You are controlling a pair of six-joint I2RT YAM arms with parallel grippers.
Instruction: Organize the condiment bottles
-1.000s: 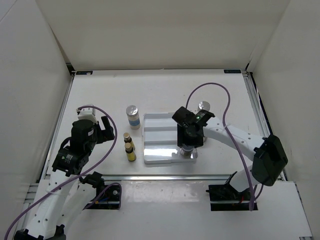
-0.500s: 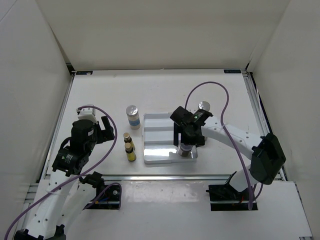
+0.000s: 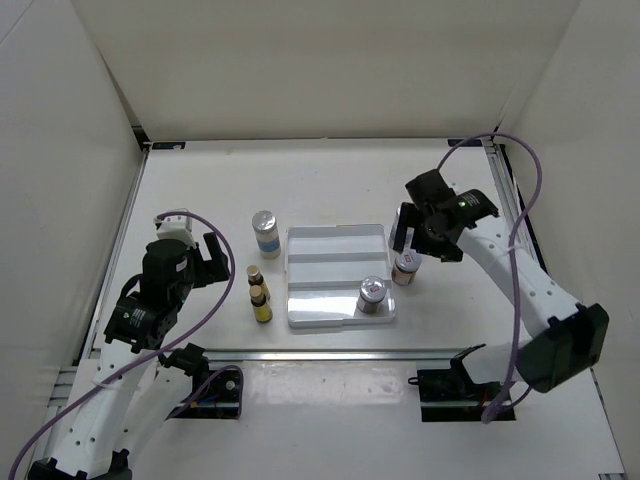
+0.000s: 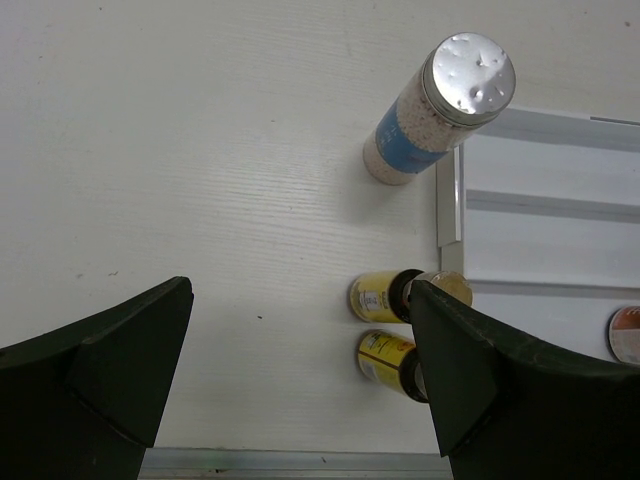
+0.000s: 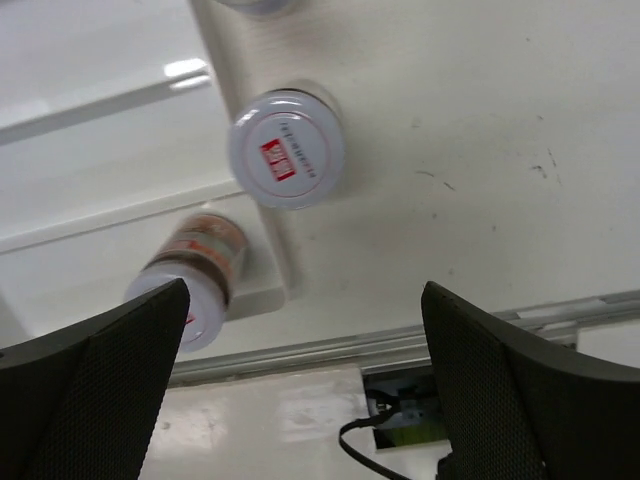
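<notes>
The right pincer [image 5: 302,288] is hanging with its jaws spread wide and nothing between them. It is hovering just above a short brownish jar [image 3: 405,268], whose red-marked lid is showing close under it in the right wrist view. That jar is standing on the table [image 3: 200,190] right beside the right rim of the white tray [image 3: 335,243]; whether the two are touching I cannot tell. A second short jar [image 3: 372,295] is sitting upright in the tray's nearest compartment, at its right corner, so I judge the sorting to be only beginning: one bottle is inside and the others in view are waiting outside. The left pincer [image 4: 300,290] is also gaping wide and holding nothing, over the left side of the table. There a tall blue-labelled bottle [image 3: 265,233] is standing just off the tray's far left corner, and two tiny yellow bottles [image 3: 261,303] are standing one behind the other near its left rim. A second tall bottle is not showing clearly. The tray's rim is crowding the outside jar.
</notes>
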